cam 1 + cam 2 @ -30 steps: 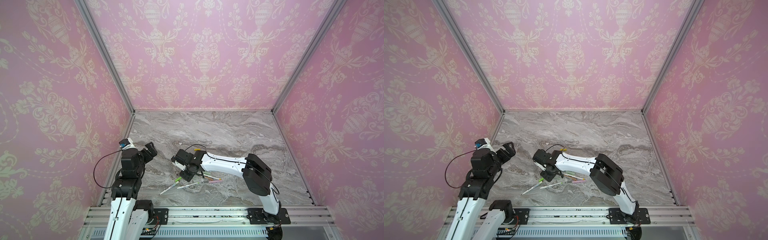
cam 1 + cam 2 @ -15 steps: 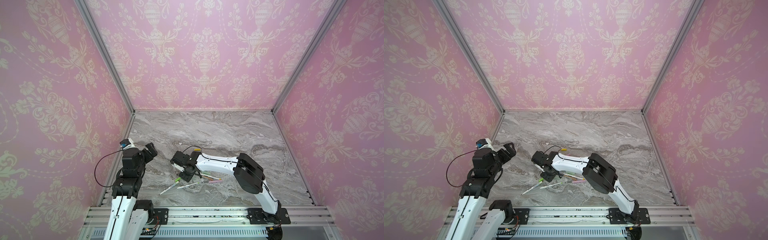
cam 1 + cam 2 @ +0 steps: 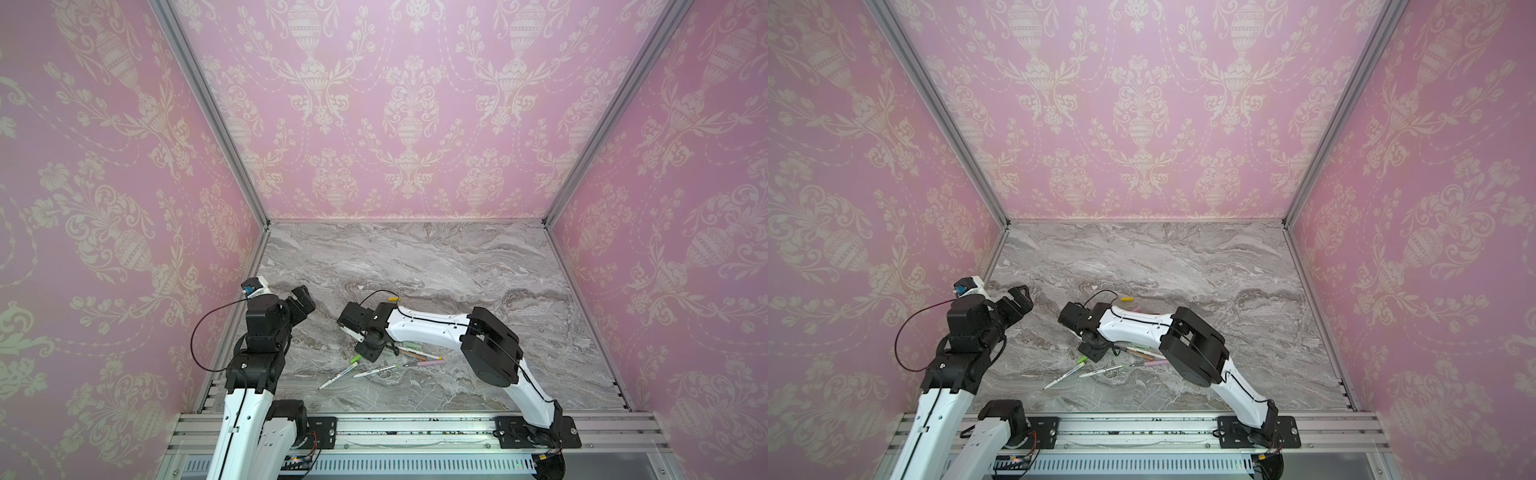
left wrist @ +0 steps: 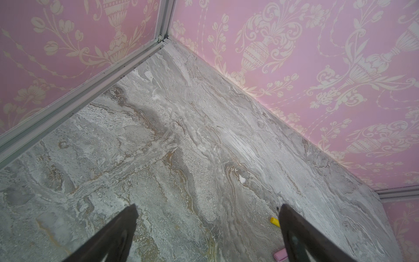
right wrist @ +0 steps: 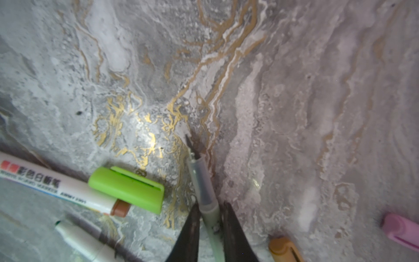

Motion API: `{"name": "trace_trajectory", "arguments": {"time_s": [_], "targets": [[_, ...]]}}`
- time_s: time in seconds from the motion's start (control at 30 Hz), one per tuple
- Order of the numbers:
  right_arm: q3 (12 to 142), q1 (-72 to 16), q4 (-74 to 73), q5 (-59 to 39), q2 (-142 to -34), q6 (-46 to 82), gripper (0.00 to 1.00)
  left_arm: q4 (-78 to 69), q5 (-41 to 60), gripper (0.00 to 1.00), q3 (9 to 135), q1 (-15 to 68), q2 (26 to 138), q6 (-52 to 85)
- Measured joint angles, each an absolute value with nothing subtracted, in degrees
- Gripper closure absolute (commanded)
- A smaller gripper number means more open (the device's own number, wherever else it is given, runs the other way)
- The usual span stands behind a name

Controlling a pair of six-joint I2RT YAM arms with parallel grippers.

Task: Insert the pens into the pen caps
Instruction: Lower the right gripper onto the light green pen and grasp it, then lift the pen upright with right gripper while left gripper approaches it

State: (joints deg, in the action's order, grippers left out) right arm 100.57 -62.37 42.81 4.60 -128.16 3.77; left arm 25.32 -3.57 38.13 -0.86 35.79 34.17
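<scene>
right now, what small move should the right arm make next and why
Probably lift a little: the right end effector looks closed on the sage-green pen, and the lime green cap lies close beside it, so getting clear of it comes first.

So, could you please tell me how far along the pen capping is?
Nothing looks capped yet: the lime cap and yellow cap lie loose. In hand: the right claw grips the sage-green pen, tip bare; the left claw is open, empty. Left: every pen, including the white pen.
</scene>
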Motion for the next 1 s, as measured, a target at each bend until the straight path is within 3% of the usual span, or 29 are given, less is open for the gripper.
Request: {"name": "trace_trajectory", "arguments": {"time_s": [0.23, 0.5, 0.83, 1.0], "targets": [[101.9, -62.3, 42.9, 6.0, -128.9, 2.7, 1.00, 25.1, -3.6, 0.01, 38.1, -0.6, 35.7, 34.2], [104.2, -59.4, 42.3, 3.7, -128.0, 5.4, 1.00, 21.5, 0.9, 0.01, 38.1, -0.5, 35.6, 34.2], [92.4, -40.7, 21.8, -12.0, -103.1, 27.2, 1.00, 6.2, 20.7, 0.01, 36.8, 0.9, 38.0, 34.6], [84.2, -35.1, 10.7, -17.3, -96.4, 37.9, 1.00, 0.3, 30.8, 0.02, 36.8, 2.1, 44.0, 36.9]]}}
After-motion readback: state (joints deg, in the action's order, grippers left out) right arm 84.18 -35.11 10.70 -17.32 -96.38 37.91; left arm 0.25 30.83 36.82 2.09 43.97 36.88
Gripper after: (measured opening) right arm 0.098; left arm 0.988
